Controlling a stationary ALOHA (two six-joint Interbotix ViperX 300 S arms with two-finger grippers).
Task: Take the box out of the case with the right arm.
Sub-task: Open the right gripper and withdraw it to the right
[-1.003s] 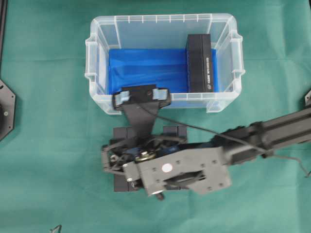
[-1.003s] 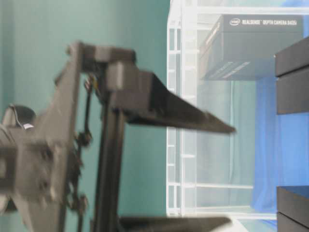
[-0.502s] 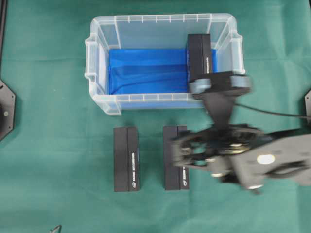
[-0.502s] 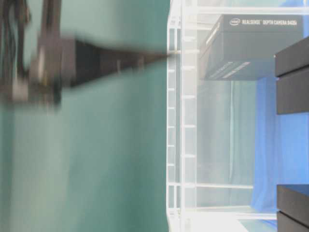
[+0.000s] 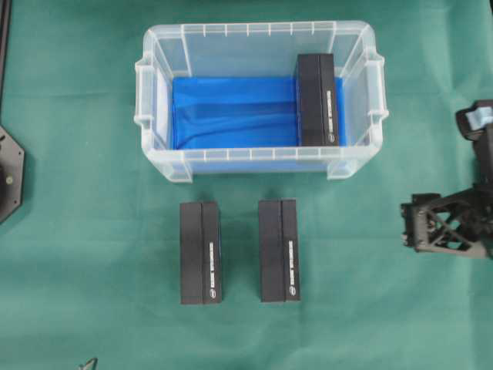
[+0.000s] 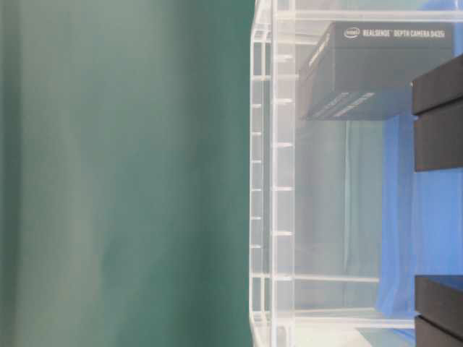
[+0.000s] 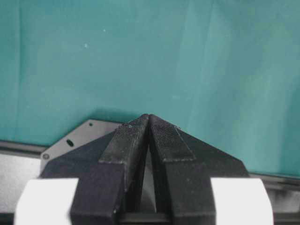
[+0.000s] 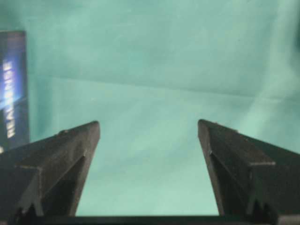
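box (image 5: 317, 100) upright against the right wall inside the case (image 5: 154, 116), untouched. right hand (image 8: 148, 171) spread wide and empty, well right of the case over green worktop (image 5: 92, 231). step in hand: approach. next: reaching over the case rim, straddling the box.

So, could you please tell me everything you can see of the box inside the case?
The box is long, black and matte, like cardboard, with small white print and a blue mark along one face. It stands on a narrow side on the blue sheet, against the right end wall of the clear case. Nothing grips it.
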